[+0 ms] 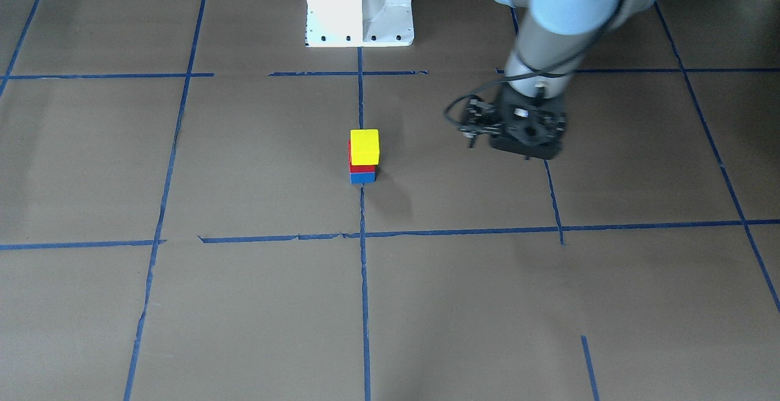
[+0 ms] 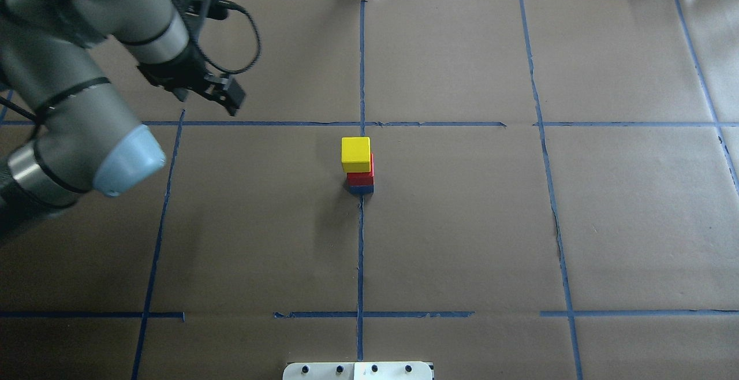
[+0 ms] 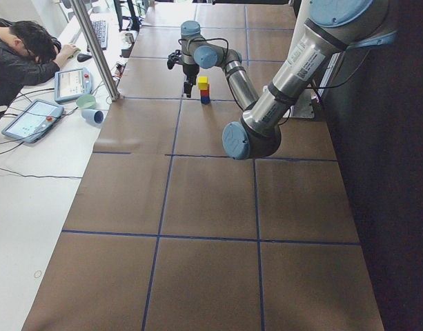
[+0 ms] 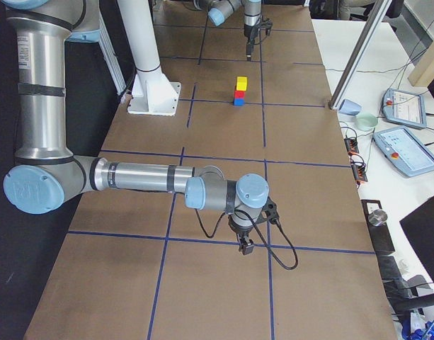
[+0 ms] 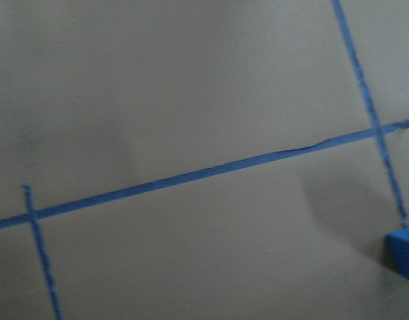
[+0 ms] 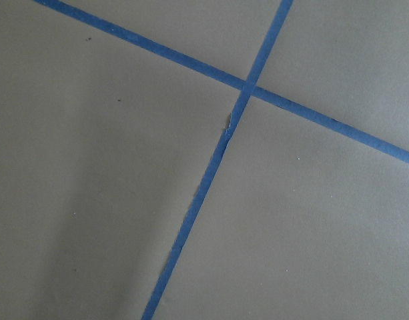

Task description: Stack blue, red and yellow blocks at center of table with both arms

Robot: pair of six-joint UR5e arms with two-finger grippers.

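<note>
A stack stands at the table's center: a yellow block (image 2: 355, 153) on a red block (image 2: 361, 178) on a blue block (image 2: 362, 189). It also shows in the front view, with the yellow block (image 1: 364, 146) on top, the red block (image 1: 362, 168) in the middle and the blue block (image 1: 362, 177) at the bottom. My left gripper (image 2: 230, 95) hangs apart from the stack, well off to its left in the overhead view, and looks open and empty. A corner of the blue block (image 5: 405, 253) shows in the left wrist view. My right gripper (image 4: 243, 246) shows only in the exterior right view, far from the stack; it is empty, but I cannot tell whether it is open or closed.
Brown paper with blue tape lines (image 2: 361, 241) covers the table. The robot's white base (image 1: 359, 5) stands at the table's edge. A person, tablets and cups (image 3: 94, 114) are on a side desk beyond the table.
</note>
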